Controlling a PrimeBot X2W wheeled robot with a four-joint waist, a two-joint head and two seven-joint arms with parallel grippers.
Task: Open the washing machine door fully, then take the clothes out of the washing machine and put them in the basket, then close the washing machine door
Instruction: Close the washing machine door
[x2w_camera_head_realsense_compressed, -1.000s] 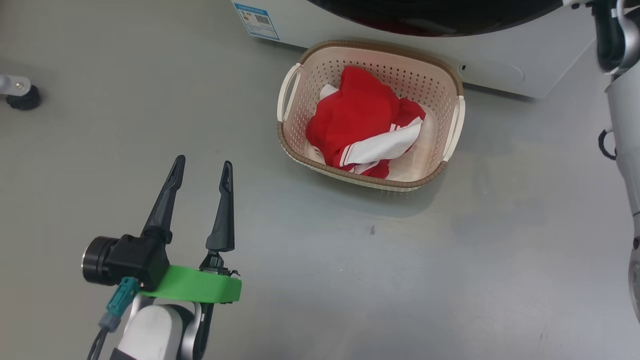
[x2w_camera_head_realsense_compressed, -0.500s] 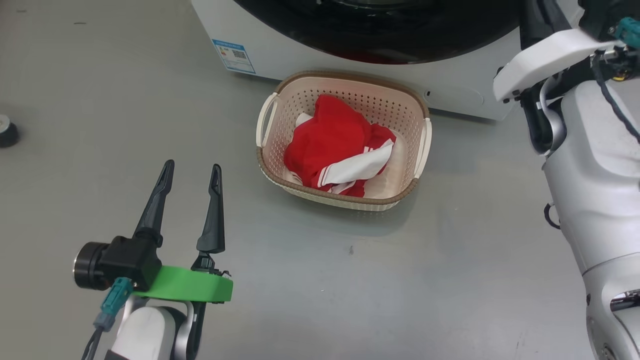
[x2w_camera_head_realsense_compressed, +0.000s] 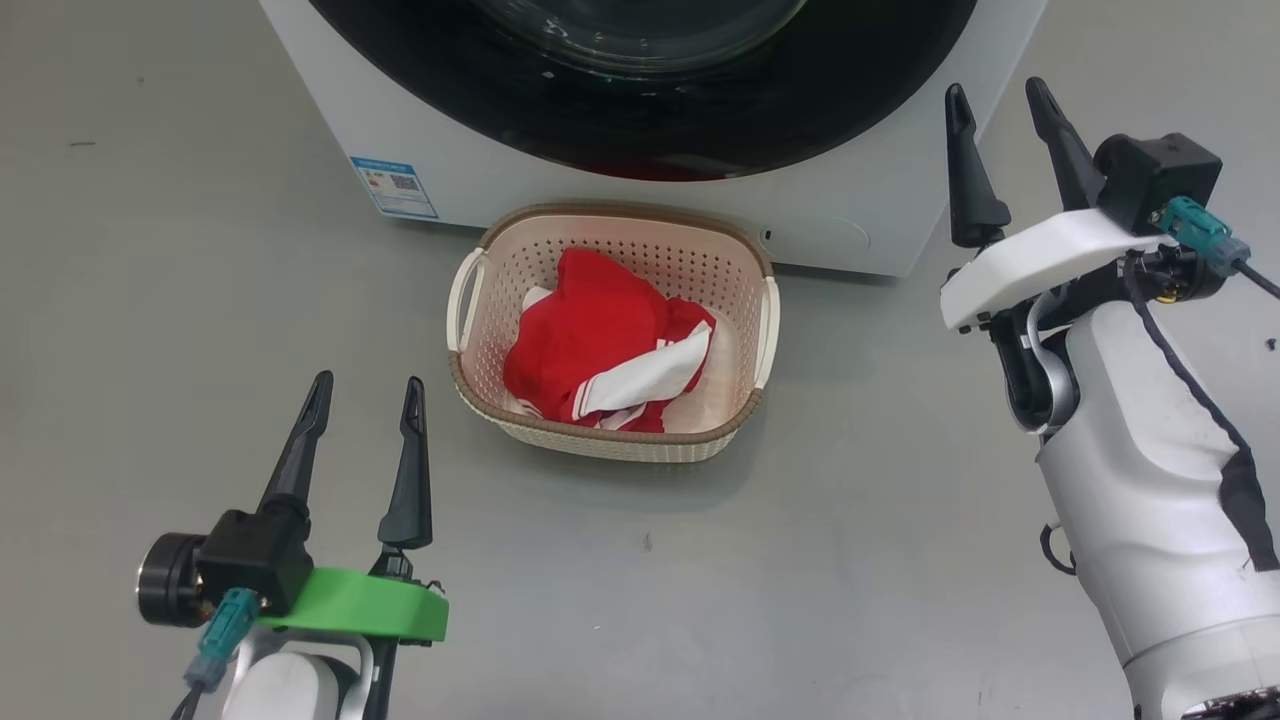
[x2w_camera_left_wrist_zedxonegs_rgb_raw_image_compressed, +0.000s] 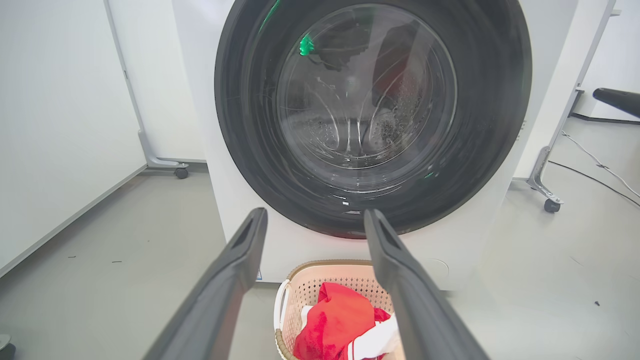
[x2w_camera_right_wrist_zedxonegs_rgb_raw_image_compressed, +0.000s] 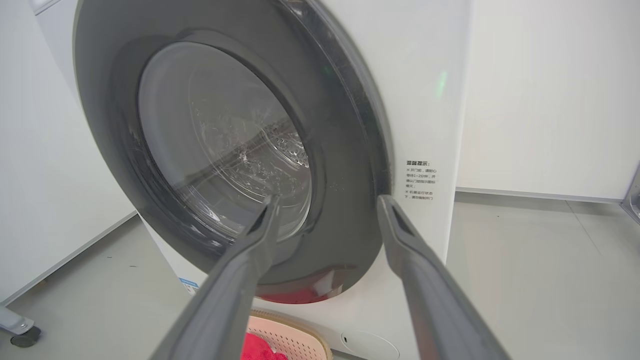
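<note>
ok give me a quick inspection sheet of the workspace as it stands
surface: grey floor, bare apart from a small dark speck.
job's things: washing machine door looks shut on the washing machine; clothes lie in the basket, which stands on the floor in front of it.
clutter: nothing seen.
end effectors: left end effector open, empty; right end effector open, empty, raised beside the machine.
cables: black cable along the right forearm; loose cables on the floor beside the machine.
surroundings: white wall panels; wheeled frame.
</note>
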